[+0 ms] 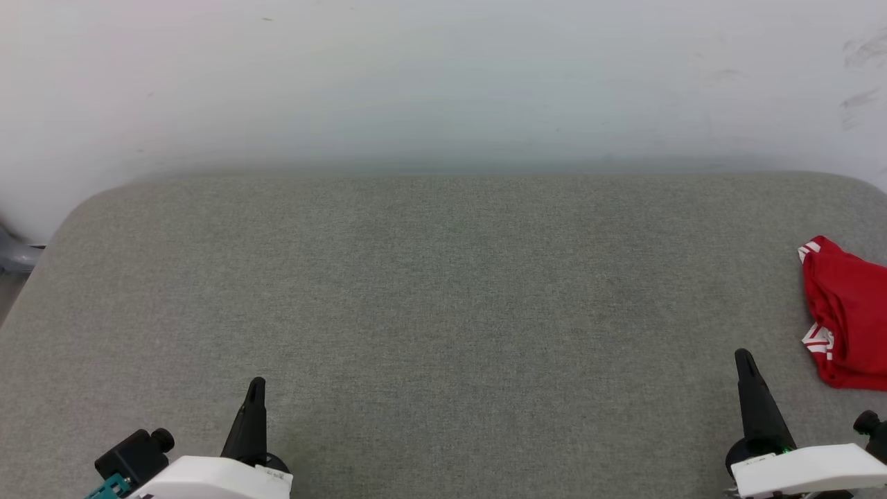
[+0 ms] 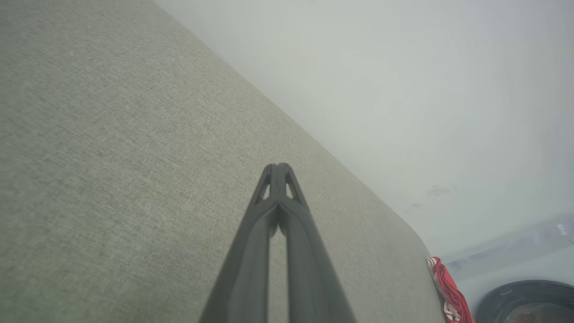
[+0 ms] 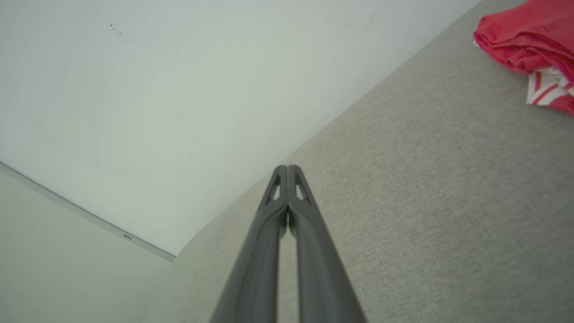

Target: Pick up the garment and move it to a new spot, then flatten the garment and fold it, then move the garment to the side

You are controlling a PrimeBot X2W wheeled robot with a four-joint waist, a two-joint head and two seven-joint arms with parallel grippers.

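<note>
I count one garment (image 1: 849, 312), a single red heap with white-striped trim. It lies just right of the right end effector (image 1: 744, 357), a little ahead of its tips. There are two end effectors. The other is the left end effector (image 1: 256, 385), and each has two dark fingers (image 2: 255, 242) pressed together. One grey bench (image 1: 443, 291) lies under both. One dark round object (image 2: 524, 300) sits far to the left end effector's right, past the garment; I can't tell what it is.

garment (image 1: 849, 312): soft red cloth | table (image 1: 443, 291): matt grey woven fabric | wall (image 1: 443, 83): smooth, seemingly painted
</note>
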